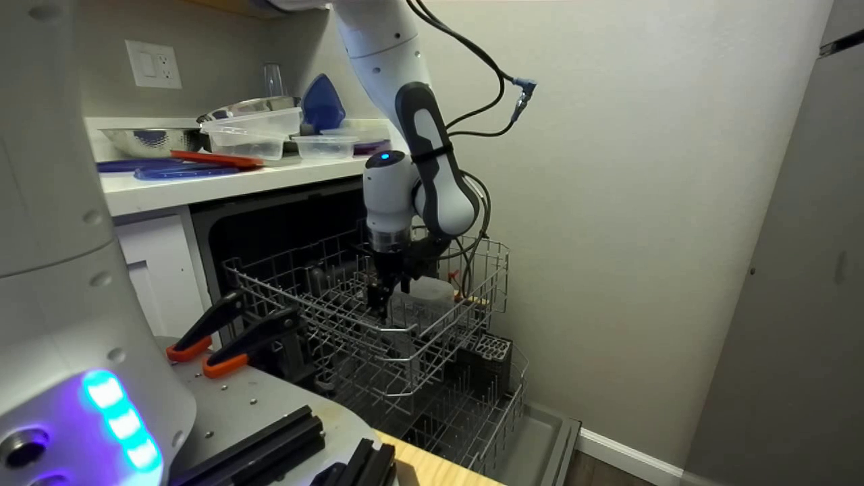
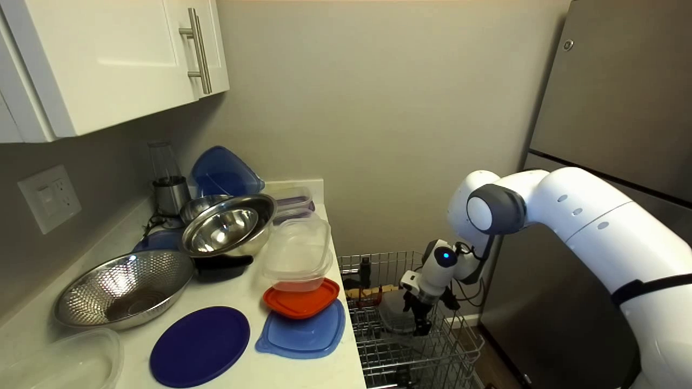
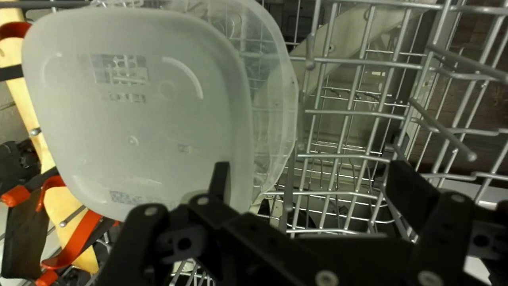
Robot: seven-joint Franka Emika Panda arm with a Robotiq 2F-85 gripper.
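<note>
My gripper [image 3: 313,182] stands open with its two fingers wide apart, and only rack wires show between them. A translucent plastic container [image 3: 139,111] lies bottom up on the upper dishwasher rack [image 1: 395,330]. In the wrist view the left finger [image 3: 219,178] overlaps the container's near edge; whether it touches cannot be told. The right finger [image 3: 408,186] is over bare wires near the rack's side. A clearer rim shows from beneath the container's right side. In both exterior views the gripper [image 1: 391,293] points down into the rack, close beside the container [image 2: 393,312].
Left of the container in the wrist view lies a wooden piece [image 3: 24,91] with red bands. Below is a lower rack with a dark basket [image 1: 489,358]. The counter holds a colander [image 2: 124,286], a red lid [image 2: 303,300] and a dark blue lid [image 2: 200,346]. A wall [image 1: 641,202] stands behind.
</note>
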